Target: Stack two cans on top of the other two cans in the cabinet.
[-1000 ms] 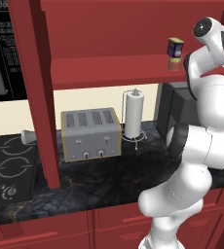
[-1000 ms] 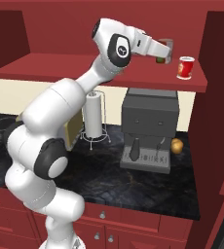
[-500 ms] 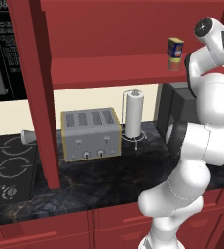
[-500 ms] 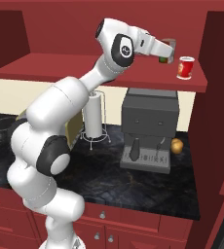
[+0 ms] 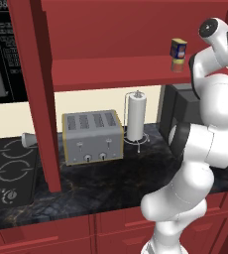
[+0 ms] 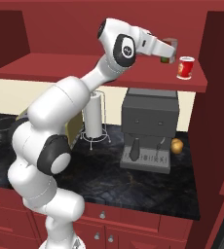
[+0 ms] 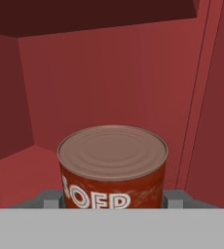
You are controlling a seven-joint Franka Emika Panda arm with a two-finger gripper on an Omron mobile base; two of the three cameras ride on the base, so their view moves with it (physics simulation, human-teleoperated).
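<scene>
- Hand view: gripper (image 7: 113,202) clamped on dark red can (image 7: 112,168), above cabinet shelf (image 7: 16,175).
- Right base view: red-and-white can (image 6: 185,67) just beside.
- Left base view: blue-and-yellow can (image 5: 178,48) stacked on tan can (image 5: 177,65).

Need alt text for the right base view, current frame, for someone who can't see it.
The white arm reaches up to the dark red cabinet shelf, its gripper holding a dark can with a green band just left of a red-and-white can. Below, the dark counter carries a paper towel holder and a grey coffee machine.
</scene>
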